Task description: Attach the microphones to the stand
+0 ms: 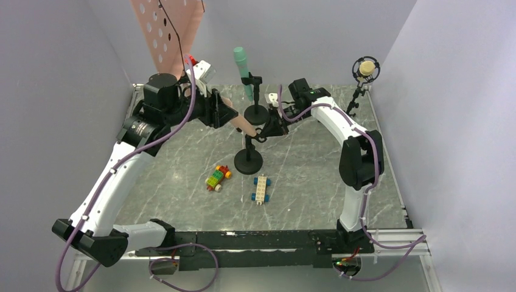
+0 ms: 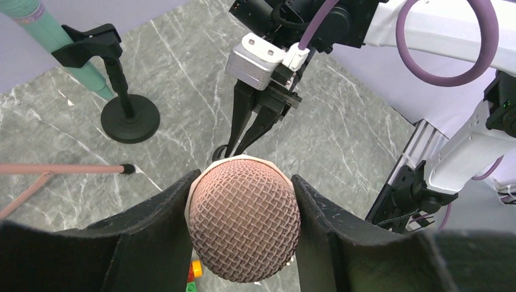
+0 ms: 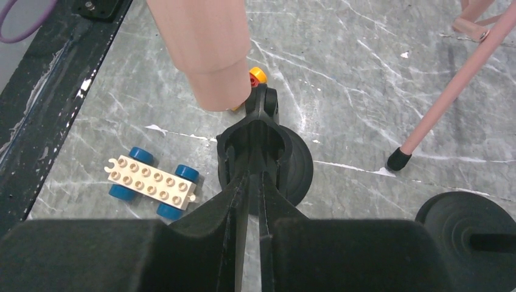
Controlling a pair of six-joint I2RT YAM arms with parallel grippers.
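**Two microphones mounted, the pink one at the clip**

The left hand (image 2: pixel 244 179) is clamped on the head of the pink microphone (image 2: pixel 243 231). The microphone's tail end hangs just in front of the right hand, close above the empty clip (image 3: pixel 255 137) of the near stand (image 1: pixel 248 163) and not yet in it. The right hand (image 3: pixel 254 176), fingers nearly pressed together, appears to pinch the back of that clip. Beyond both hands the green microphone (image 1: pixel 242 70) sits in the far stand (image 1: pixel 255 112). Well off to the right hand's outer side, the tan microphone (image 1: pixel 366 68) sits mounted. By my judgement, one of the three is left.

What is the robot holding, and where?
The left gripper holds the pink microphone by its head. The right gripper is at the stand's clip; a grip cannot be told.
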